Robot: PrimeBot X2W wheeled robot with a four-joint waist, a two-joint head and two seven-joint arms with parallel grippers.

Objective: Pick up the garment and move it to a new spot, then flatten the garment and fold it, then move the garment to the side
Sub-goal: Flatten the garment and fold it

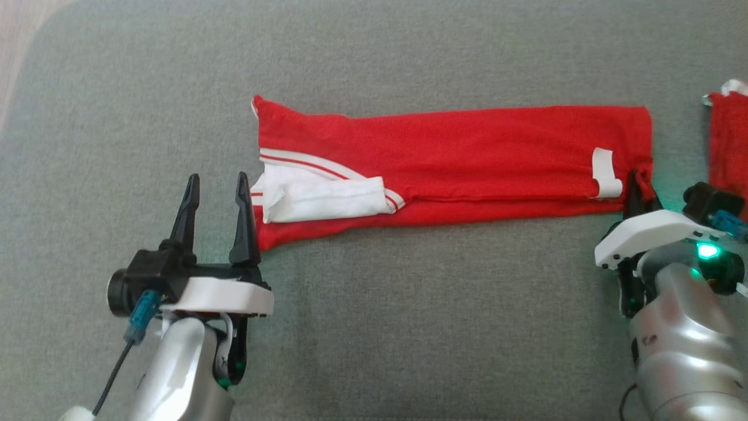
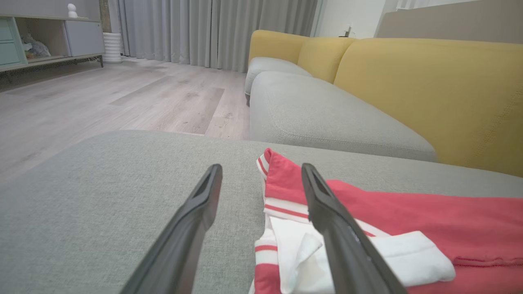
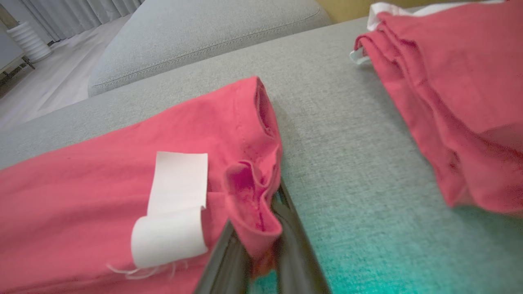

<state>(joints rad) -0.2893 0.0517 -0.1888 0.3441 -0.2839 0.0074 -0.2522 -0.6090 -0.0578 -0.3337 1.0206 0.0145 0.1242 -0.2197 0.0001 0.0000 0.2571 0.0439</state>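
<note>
Right end effector [image 1: 637,196], at the right edge of the head view, has its two dark fingers pinched together on the lower right corner of the garment [image 1: 456,158]. In the right wrist view the red cloth bunches up between them. The garment is red and lies as a long flat strip across the middle of the grey cushion [image 1: 374,327]. A curled white label [image 1: 605,172] sits just left of the gripped corner. At the strip's left end, a white panel with red stripes [image 1: 321,202] is folded over the red.

Left end effector [image 1: 216,187], at lower left, is spread wide and holds nothing. One finger stands over the garment's left edge; whether it touches is unclear. A second red cloth [image 1: 727,152] lies at the far right, apart from the strip. A yellow sofa back [image 2: 429,90] and a wood floor [image 2: 102,94] appear in the left wrist view.
</note>
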